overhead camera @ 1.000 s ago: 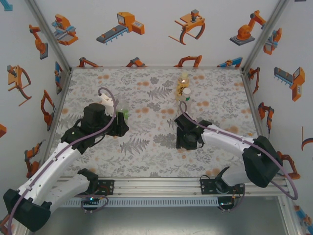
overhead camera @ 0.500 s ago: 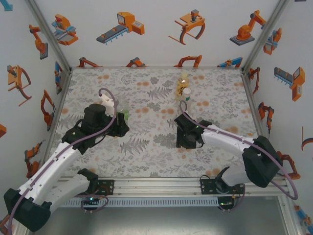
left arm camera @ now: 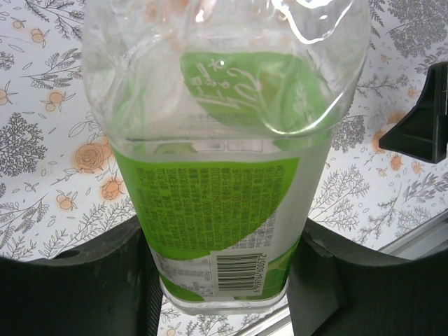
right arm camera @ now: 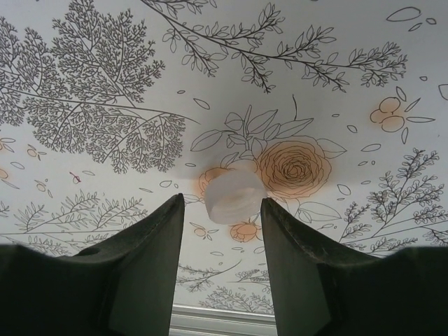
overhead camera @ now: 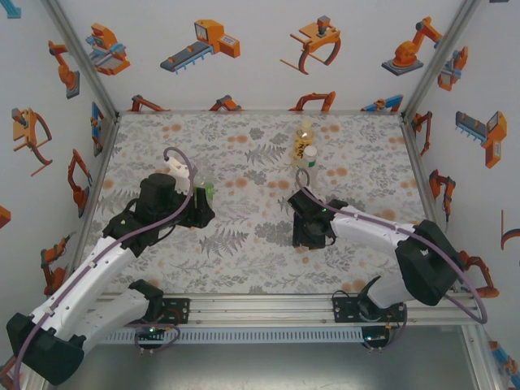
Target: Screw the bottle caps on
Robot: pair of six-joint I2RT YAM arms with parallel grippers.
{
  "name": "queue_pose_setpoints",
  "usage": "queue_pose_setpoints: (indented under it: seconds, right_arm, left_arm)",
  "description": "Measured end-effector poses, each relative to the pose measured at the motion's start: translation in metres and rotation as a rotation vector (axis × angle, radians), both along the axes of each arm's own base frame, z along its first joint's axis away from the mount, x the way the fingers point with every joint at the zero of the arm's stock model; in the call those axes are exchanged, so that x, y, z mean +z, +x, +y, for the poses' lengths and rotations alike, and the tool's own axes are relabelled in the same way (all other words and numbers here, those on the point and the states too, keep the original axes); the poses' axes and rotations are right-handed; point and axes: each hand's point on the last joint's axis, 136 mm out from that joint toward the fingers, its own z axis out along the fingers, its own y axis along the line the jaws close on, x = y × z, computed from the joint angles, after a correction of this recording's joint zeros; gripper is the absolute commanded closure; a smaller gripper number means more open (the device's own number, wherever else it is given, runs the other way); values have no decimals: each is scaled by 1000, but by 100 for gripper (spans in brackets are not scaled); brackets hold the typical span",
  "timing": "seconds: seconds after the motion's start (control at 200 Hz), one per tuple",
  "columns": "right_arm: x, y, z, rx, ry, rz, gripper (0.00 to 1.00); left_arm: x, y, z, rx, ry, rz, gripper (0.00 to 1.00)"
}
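Note:
My left gripper point(overhead camera: 201, 203) point(left arm camera: 224, 280) is shut on the green-labelled bottle point(left arm camera: 217, 210) point(overhead camera: 205, 191), a finger pressed on each side of its labelled body near the barcode. It is held over the left middle of the table. My right gripper point(overhead camera: 311, 236) point(right arm camera: 222, 199) is down at the table with its jaws apart. A pale round bottle cap point(right arm camera: 232, 196) lies on the floral cloth between the fingertips, close to the right finger, with a gap on the left. The amber bottle point(overhead camera: 305, 130) and the white-labelled bottle point(overhead camera: 306, 153) stand together at the back.
The floral cloth point(overhead camera: 244, 260) covers the whole table. Side walls and metal posts point(overhead camera: 418, 175) close it in on the left, right and back. A metal rail point(overhead camera: 260, 305) runs along the near edge by the arm bases.
The right gripper has shifted slightly down and its jaws have narrowed a little around the cap. The left arm has held still with the green-labelled bottle.

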Motion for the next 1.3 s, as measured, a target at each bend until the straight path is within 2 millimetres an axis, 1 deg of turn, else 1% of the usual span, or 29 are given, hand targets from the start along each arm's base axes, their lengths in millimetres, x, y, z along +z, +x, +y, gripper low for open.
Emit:
queue_pose_setpoints:
  seconds: [0.135,0.215,0.295,0.426,0.561,0.646,0.796,0.871,0.971,1.057,1.162,1.302]
  right_arm:
    - [-4,0,0,-3,-1,3,54]
    - [-7,-1,-1,-3,-4,6,55]
    - [-10,-2,-2,-7,-3,8,60]
    - [-11,-2,-1,-15,1,7,73]
    - [-11,-1,0,-21,10,5,80]
    - [-10,1,5,-18,36,-3,81]
    - [-10,7,23,0,146,-19,81]
    - [-9,9,28,-1,200,-24,79]
    - [-9,12,24,-30,241,-24,73]
    - [-8,13,13,-79,260,-33,66]
    - [-6,9,-2,-122,260,-48,57]
    - [-4,3,-16,-148,211,-53,52]
  left_arm:
    - [-1,0,0,2,-2,3,100]
    - [0,0,0,3,-6,2,100]
    - [0,1,-1,4,-10,1,100]
    - [1,1,-1,5,-11,1,100]
    - [2,2,-1,5,-15,-4,100]
    - [2,2,-1,4,-16,-3,100]
    - [1,2,-1,7,-16,0,100]
    - [0,3,-1,6,-16,3,100]
    - [-1,3,-2,4,-15,8,100]
    - [-2,3,-2,2,-15,14,100]
    - [-3,3,-3,1,-16,17,100]
    - [-6,5,-5,-2,-16,25,100]
